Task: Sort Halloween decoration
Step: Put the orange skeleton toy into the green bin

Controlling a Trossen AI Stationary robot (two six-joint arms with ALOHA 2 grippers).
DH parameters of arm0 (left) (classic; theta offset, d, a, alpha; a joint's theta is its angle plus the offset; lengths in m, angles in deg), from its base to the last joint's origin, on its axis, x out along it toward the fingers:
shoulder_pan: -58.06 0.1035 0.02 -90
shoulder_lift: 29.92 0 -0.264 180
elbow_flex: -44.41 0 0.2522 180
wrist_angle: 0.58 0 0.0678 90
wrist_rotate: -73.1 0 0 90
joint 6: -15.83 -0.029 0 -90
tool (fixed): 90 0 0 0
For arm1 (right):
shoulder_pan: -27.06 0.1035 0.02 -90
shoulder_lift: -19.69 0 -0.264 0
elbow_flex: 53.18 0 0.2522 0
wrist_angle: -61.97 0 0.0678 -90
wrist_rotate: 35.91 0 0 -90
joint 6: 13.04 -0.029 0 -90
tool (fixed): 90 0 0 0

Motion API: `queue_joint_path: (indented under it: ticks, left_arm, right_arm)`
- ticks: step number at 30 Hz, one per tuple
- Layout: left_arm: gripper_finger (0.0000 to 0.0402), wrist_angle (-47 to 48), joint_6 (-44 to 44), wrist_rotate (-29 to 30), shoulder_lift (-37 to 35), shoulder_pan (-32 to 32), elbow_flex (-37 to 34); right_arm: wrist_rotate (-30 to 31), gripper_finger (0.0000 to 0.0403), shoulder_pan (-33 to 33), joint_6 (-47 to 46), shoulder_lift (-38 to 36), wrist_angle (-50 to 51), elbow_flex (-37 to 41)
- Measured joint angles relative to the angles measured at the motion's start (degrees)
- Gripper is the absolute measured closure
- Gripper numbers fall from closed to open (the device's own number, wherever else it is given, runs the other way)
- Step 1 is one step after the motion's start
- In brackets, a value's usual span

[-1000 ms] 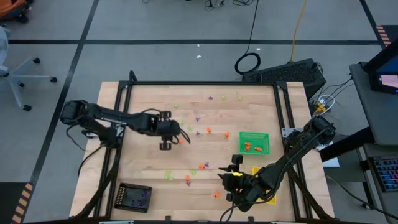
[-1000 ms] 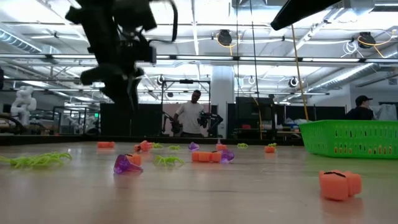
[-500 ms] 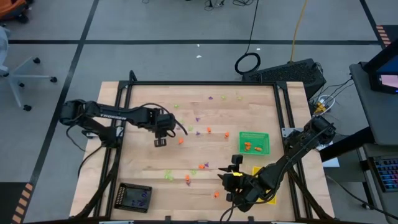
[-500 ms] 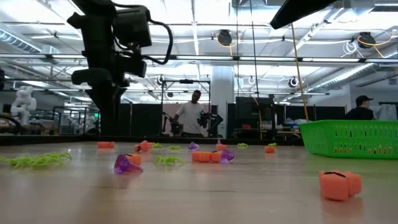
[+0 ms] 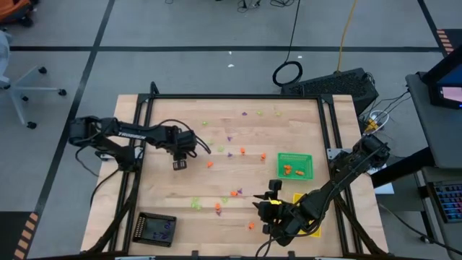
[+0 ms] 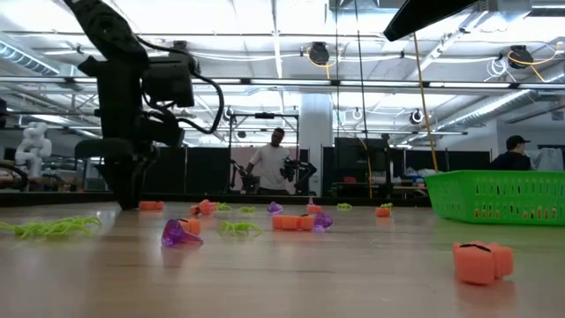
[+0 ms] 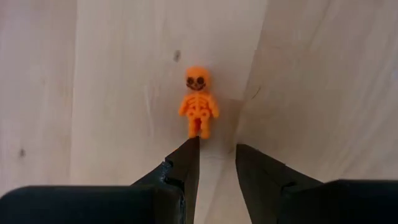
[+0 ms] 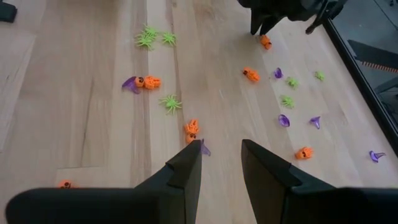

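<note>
The Halloween decoration lies scattered over the wooden table (image 5: 173, 209) as tiny orange, purple and lime pieces. One of them, an orange skeleton (image 7: 199, 102), lies flat on the wood, also seen in the low view (image 6: 150, 206) and the right wrist view (image 8: 265, 42). My left gripper (image 7: 216, 149) stands open at mid left (image 5: 178, 165), pointing down, low over the table (image 6: 128, 199). Its tips are just short of the skeleton's feet and nothing is between them. My right gripper (image 8: 221, 149) hovers open at the near right (image 5: 268, 191). My left gripper comes from above, and one fingertip (image 7: 186, 155) stands right at the skeleton's feet (image 7: 198, 130). I cannot tell whether it touches them. The skeleton lies flat on the table, outside the gap between the fingers.
A green basket (image 5: 294, 165) holding orange pieces stands at mid right. A black tray (image 5: 157, 228) sits at the near left, and a yellow tray (image 5: 297, 198) shows under my right arm. Loose pieces crowd the middle (image 5: 229, 196). People stand in the room beyond (image 6: 274, 163).
My left gripper has gone toward the table's left edge and down, close to the tabletop, tipping more steeply downward. The gap between its fingers has stayed the same.
</note>
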Motion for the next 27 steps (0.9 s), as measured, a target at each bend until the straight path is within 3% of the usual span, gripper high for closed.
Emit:
queue_joint_path:
  ticks: [7, 17, 27]
  left_arm:
    - [0.0285, -1.28, -0.8, -0.61, -1.33, 0.81, -0.86]
    - [0.0285, -0.96, -0.28, 0.96, -10.22, 2.48, -0.82]
    - [0.0285, -2.09, -6.5, -0.62, -8.19, 6.16, -0.82]
  right_arm:
    - [0.0, 0.0302, 0.0, 0.29, 0.0, -0.02, -0.01]
    - [-0.02, 0.0302, 0.0, 0.43, 0.0, -0.13, 0.0]
    - [-0.02, 0.0302, 0.0, 0.43, 0.0, -0.24, 0.0]
